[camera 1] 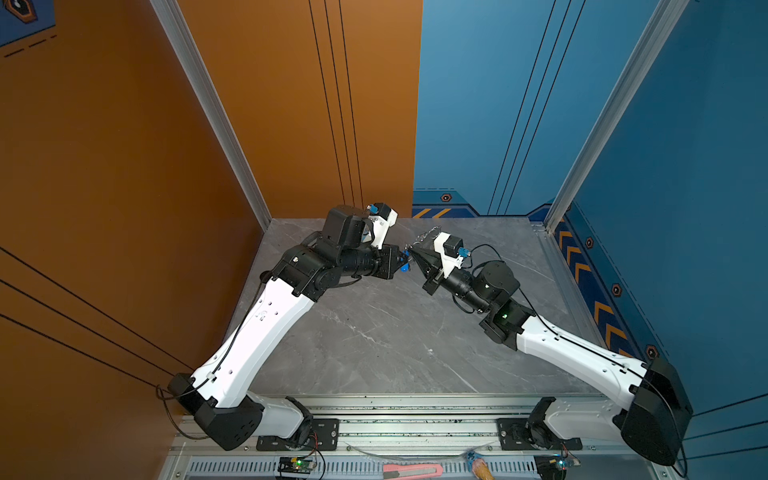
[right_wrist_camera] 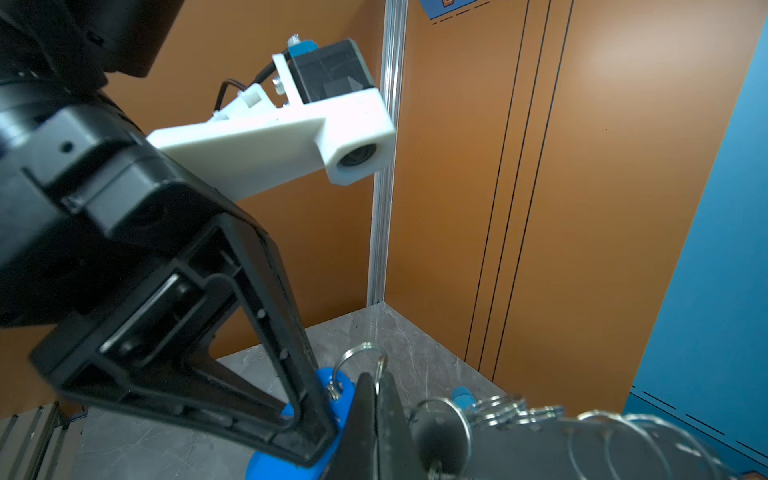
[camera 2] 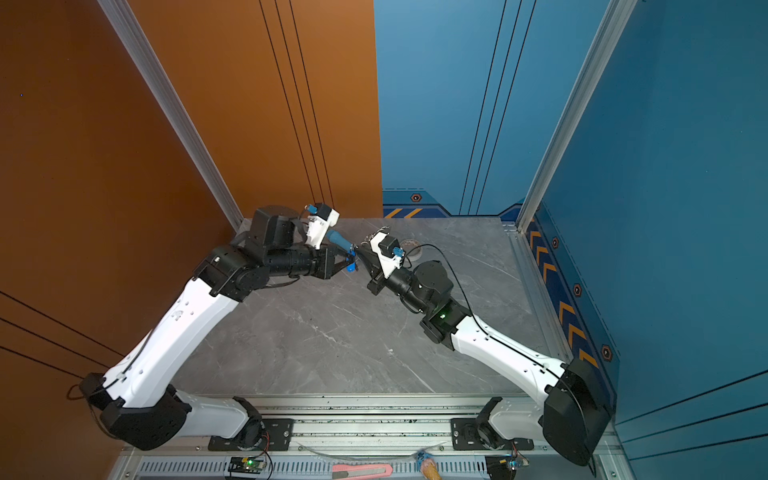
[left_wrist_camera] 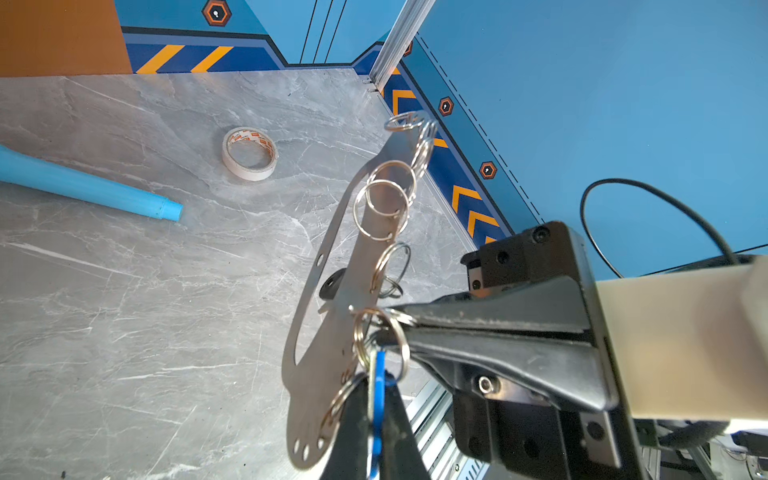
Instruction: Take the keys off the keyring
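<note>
The keyring [left_wrist_camera: 320,374], a flat silver plate with an oval cut-out and a row of wire rings, hangs in the air between both arms. Its rings [camera 1: 428,235] also show in a top view. My right gripper [right_wrist_camera: 377,382] is shut on one wire ring [right_wrist_camera: 361,353] at the plate's edge, and its fingers [left_wrist_camera: 436,324] reach in from the side. My left gripper [left_wrist_camera: 377,399] is shut on the blue tag [left_wrist_camera: 379,407] of the keys, which hangs from that ring. A dark fob [left_wrist_camera: 332,284] shows behind the plate. The two grippers [camera 2: 351,259] [camera 2: 359,249] meet tip to tip.
A long blue tube [left_wrist_camera: 83,187] lies on the grey marble table [left_wrist_camera: 124,332], and a whitish tape roll [left_wrist_camera: 249,153] sits near the back. Orange and blue walls close the back and sides. A pink knife [camera 1: 411,471] lies on the front rail.
</note>
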`<state>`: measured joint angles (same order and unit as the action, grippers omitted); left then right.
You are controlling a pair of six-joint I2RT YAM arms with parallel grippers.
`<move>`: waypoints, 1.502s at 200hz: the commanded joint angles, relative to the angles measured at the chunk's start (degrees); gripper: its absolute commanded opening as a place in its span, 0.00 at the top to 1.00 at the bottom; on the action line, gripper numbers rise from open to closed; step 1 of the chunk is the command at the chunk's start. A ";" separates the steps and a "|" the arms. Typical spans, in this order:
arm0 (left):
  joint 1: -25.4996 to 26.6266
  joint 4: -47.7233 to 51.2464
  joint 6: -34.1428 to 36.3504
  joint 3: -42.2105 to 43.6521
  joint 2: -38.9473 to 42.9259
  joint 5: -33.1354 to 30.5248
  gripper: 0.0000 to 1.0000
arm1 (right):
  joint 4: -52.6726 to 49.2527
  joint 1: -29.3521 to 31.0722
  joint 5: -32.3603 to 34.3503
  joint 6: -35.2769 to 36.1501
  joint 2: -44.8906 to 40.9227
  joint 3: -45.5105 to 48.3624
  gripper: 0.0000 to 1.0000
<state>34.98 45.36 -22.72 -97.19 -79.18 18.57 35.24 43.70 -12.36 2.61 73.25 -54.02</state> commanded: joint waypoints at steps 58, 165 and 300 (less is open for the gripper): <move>-1.41 -1.15 -1.34 -3.17 0.65 -1.21 1.00 | -3.71 0.61 -1.47 6.52 -3.89 0.37 1.00; -3.96 6.39 -4.15 -6.28 0.52 -4.55 1.00 | -2.05 0.42 -0.07 7.89 -4.79 1.52 1.00; -3.17 17.80 -8.72 -7.51 -1.93 -7.63 1.00 | -8.36 9.04 7.29 33.85 -6.62 1.98 1.00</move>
<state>32.95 59.51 -30.96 -103.96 -79.90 16.01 28.86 49.52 -8.84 24.58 69.58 -51.77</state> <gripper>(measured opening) 0.066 0.047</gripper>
